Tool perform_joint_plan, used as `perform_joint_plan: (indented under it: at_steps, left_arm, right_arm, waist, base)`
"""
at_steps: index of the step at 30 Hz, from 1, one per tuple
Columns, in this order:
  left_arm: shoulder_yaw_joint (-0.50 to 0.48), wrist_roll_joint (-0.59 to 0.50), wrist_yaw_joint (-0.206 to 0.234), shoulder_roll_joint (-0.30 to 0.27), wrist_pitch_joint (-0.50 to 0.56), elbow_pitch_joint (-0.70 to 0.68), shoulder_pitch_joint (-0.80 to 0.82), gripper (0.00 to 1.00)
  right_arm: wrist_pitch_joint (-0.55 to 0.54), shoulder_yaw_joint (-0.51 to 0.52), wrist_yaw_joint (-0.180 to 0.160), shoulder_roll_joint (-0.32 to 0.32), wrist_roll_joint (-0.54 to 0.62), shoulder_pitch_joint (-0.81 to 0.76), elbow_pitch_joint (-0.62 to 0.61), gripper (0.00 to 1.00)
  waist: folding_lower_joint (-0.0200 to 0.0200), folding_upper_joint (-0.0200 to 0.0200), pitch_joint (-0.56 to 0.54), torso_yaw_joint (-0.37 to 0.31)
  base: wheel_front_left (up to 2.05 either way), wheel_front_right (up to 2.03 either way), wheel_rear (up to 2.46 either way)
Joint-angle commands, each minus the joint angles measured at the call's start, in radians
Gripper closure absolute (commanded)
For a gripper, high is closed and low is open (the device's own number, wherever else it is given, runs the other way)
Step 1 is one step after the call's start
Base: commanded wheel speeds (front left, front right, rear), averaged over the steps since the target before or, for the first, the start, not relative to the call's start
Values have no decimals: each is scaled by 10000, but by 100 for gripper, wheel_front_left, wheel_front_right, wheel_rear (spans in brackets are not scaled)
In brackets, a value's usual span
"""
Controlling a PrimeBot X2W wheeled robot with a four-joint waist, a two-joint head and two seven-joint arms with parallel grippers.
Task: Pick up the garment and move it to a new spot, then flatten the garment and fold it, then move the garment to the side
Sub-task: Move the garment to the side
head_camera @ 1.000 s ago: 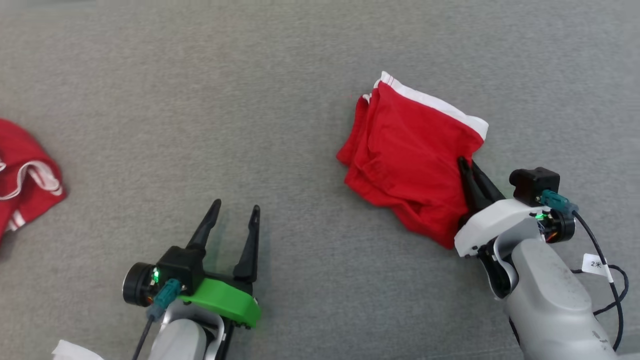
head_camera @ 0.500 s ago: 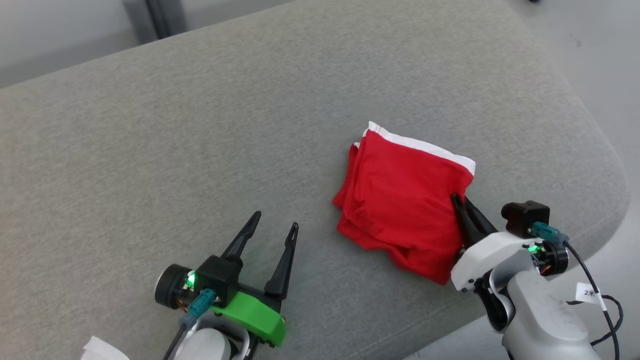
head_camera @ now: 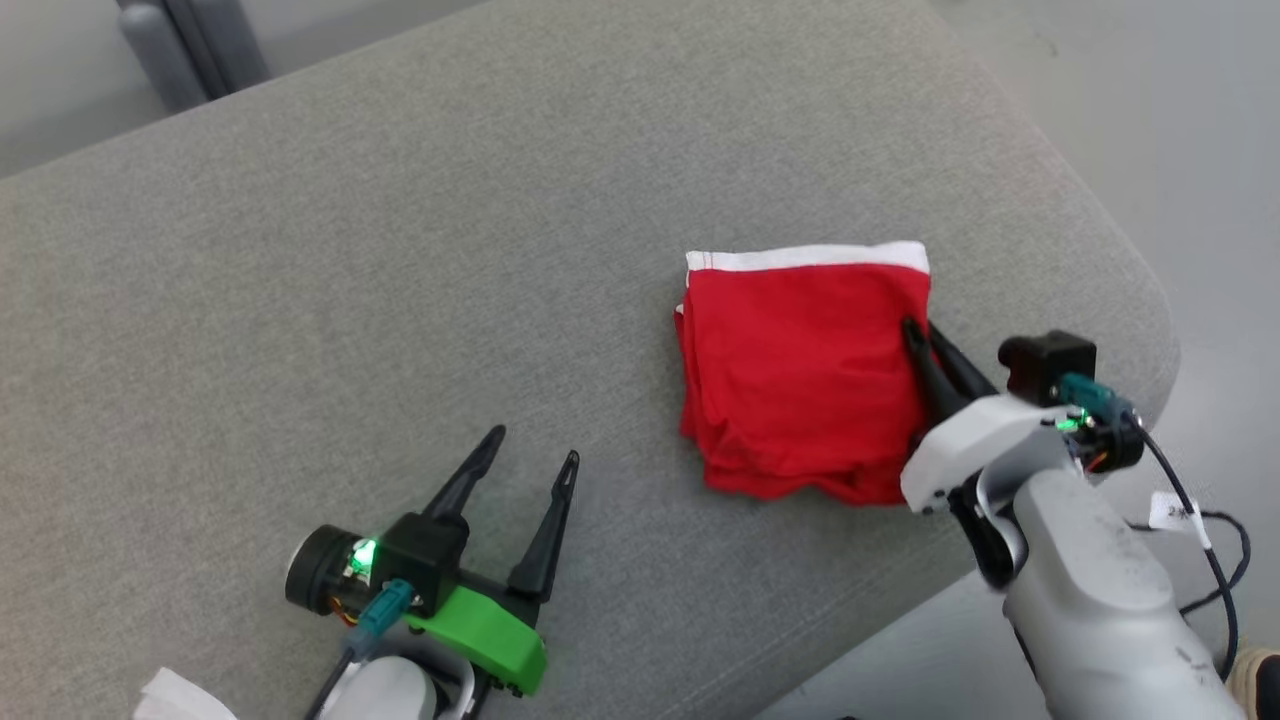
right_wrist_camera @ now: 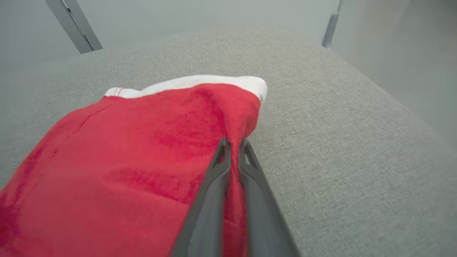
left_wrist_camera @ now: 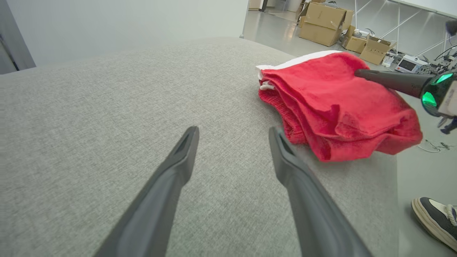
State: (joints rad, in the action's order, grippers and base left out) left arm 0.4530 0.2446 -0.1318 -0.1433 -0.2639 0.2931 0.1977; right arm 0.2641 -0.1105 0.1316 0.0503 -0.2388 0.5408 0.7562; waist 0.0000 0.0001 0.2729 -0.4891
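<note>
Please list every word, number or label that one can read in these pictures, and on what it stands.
White tag hanging at the head view's right edge: dark marks, too blurred to read.
Cardboard boxes in the background: no legible print.
No text can be read.

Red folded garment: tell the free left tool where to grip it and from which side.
Likely the garment by its left edge, low from the left: folded layers stack there facing the open left tool, and the right tool is shut on the opposite edge.
</note>
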Motion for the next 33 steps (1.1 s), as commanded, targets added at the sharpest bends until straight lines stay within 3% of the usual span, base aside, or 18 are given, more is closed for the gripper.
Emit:
perform_joint_plan:
  at_steps: [1, 7, 13, 20, 25, 26, 27, 33]
  left_arm:
    - [8, -5, 22, -176, -5, -80, 276, 0]
    - [-1, 49, 22, -608, -5, -265, 797, 0]
    - [5, 81, 22, -929, -5, -455, 1336, 0]
    - [-257, 162, 22, -1102, 5, -494, 1721, 0]
    - [-429, 207, 22, -1133, 19, -313, 1698, 0]
    - [-449, 204, 22, -1139, 20, -269, 1671, 0]
    - [-448, 203, 24, -1129, 42, -229, 1681, 0]
    - [-553, 228, 24, -1003, 54, -12, 1618, 0]
  right_arm:
    - [2, 107, -19, 10, 276, 391, 105, 100]
    - [-100, 591, -19, 286, 1282, 2236, 1241, 100]
    - [-445, 1277, -19, 1423, 2037, 3944, 2401, 100]
    - [-613, 3394, -19, 3272, 3499, 4997, 2832, 100]
    - [-736, 4984, -19, 3310, 5023, 5108, 2124, 100]
    - [-753, 5250, -19, 3220, 5217, 5056, 1945, 83]
    - [-757, 5599, -19, 3263, 5378, 5090, 1813, 0]
    - [-267, 6821, -19, 2610, 6462, 5115, 863, 0]
  waist:
    - [0, -1, 658, 546]
    - [0, -1, 1695, 1250]
    - [0, -1, 2580, 1905]
    - [0, -1, 3056, 2500]
    - [0, -1, 3061, 2646]
    - [0, -1, 3051, 2649]
    - [0, -1, 3055, 2669]
    - [0, -1, 2809, 2711]
  base:
    - [0, 0, 0]
    - [0, 0, 0]
    - [0, 0, 0]
    - [0, 0, 0]
    - [0, 0, 0]
    - [0, 0, 0]
    - [0, 0, 0]
    - [0, 0, 0]
